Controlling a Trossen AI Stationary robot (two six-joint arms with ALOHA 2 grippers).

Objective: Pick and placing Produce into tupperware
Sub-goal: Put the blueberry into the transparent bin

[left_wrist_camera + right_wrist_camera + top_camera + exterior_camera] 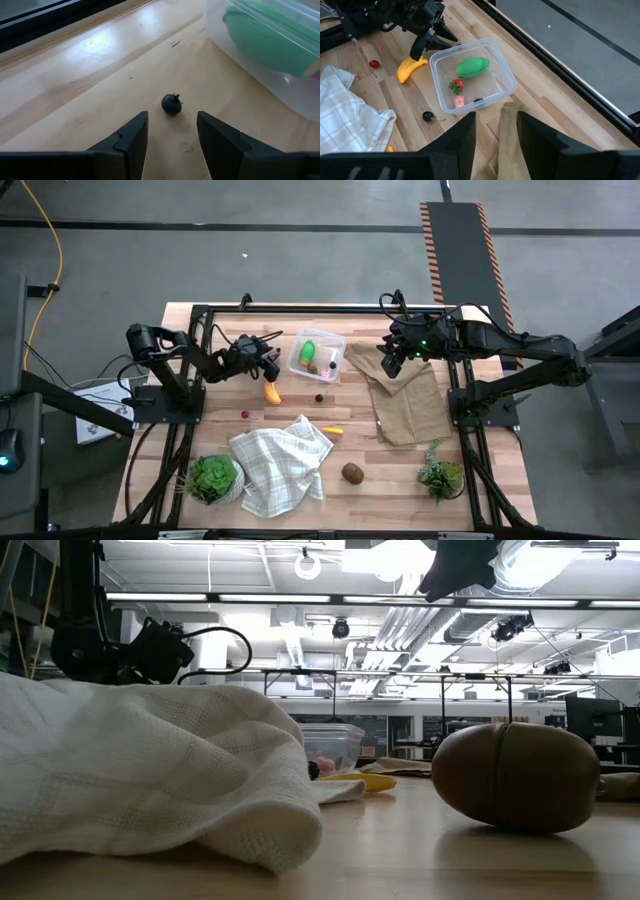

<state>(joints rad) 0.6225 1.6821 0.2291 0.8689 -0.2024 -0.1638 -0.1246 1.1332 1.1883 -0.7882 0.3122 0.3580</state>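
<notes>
Wood table (390, 470), far side: left claw (268, 366) reaches low beside the tupperware (317, 356), fingers spread and empty, a dark berry (171, 104) just ahead of them. Right claw (392, 363) hovers over the brown cloth (410, 405), open, empty. Banana (271, 392) lies just by the left claw; bare wood around it.

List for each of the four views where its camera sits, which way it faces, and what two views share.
High: overhead, straight down; both arms, clear square plastic container.
Low: table height, level across; white checked cloth, brown oval kiwi.
Left wrist: looks past left pincer, open, at a small dark berry.
Right wrist: past right pincer, open, down at the container.
Shared: both wrist views show the green piece in the container.
</notes>
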